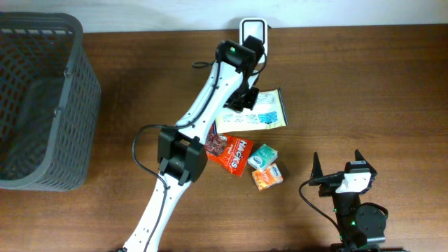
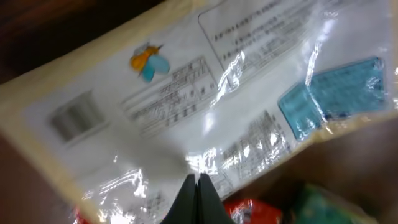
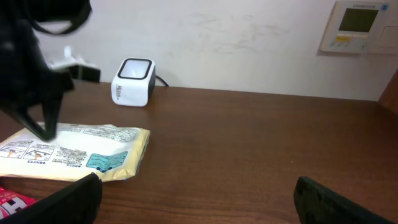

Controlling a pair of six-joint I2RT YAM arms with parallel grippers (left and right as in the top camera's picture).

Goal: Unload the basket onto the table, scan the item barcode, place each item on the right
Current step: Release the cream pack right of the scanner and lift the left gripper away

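Overhead, a red snack bag [image 1: 227, 152], a teal pack [image 1: 263, 156] and an orange pack [image 1: 267, 177] are lying in front of the left gripper [image 1: 238, 103], and the scanner [image 1: 253, 29] is sitting behind it. The left arm [image 1: 203, 105] is stretching across the table [image 1: 364, 84], jaws clenched, tips resting on the item packet [image 1: 262, 112]; any pinched film is hard to make out. The right gripper [image 1: 339, 164] is sitting spread wide, well apart. The barcode [image 2: 74, 115] is showing blurred.

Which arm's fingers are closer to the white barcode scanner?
Left. The left fingers are at the pale packet in front of the scanner; the right fingers sit far off at the front edge.
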